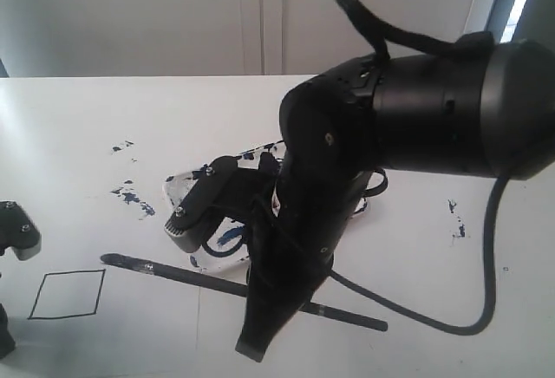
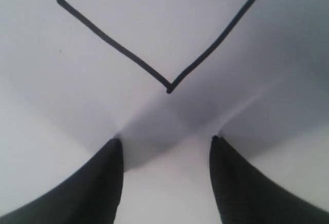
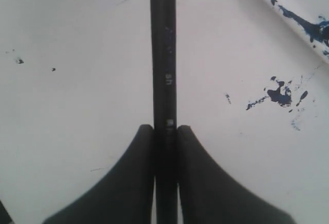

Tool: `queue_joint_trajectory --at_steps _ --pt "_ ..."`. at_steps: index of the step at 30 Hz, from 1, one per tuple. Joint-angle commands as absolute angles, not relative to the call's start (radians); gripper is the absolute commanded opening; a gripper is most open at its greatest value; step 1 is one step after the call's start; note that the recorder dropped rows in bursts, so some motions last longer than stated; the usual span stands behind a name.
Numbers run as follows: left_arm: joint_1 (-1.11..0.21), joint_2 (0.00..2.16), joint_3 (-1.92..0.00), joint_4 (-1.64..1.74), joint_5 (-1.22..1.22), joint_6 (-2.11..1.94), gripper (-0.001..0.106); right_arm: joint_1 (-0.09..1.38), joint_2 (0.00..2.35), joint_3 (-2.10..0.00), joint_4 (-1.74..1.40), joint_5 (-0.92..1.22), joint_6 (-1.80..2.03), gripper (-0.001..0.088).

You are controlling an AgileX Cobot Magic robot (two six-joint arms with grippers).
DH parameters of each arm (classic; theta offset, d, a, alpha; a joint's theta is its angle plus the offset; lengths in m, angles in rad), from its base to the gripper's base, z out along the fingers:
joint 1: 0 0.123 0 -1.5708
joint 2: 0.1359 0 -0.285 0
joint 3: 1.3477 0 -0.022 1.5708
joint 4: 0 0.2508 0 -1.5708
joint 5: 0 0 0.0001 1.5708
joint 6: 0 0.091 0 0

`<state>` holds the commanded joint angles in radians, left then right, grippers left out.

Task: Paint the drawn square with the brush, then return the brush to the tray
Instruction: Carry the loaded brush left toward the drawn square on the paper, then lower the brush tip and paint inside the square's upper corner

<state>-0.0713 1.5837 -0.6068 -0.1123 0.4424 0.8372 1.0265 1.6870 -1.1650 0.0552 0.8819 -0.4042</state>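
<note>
The brush (image 1: 186,276), a long thin black stick, stretches low across the white table; its dark tip ends just up and right of the drawn square (image 1: 68,294). That square is white inside. My right gripper (image 1: 258,291) is shut on the brush handle (image 3: 163,54), with both fingers pressed against its sides (image 3: 165,129). The tray (image 1: 178,189), white with blue-black blotches, sits behind that gripper and is mostly hidden by it. My left gripper (image 2: 164,141) hangs open and holds nothing; it is just off one corner of the square (image 2: 169,88).
Dark blue paint specks (image 1: 132,196) dot the table left of the tray, with more at the right (image 1: 455,219) and beside the tray's rim (image 3: 280,94). A black cable (image 1: 487,283) loops from the right arm down onto the table.
</note>
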Motion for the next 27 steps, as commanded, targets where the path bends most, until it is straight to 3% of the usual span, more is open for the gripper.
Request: queue_joint_trajectory --at_steps 27 --pt "-0.071 1.584 -0.607 -0.137 0.439 0.894 0.056 1.128 1.915 -1.384 -0.046 0.895 -0.336 0.0"
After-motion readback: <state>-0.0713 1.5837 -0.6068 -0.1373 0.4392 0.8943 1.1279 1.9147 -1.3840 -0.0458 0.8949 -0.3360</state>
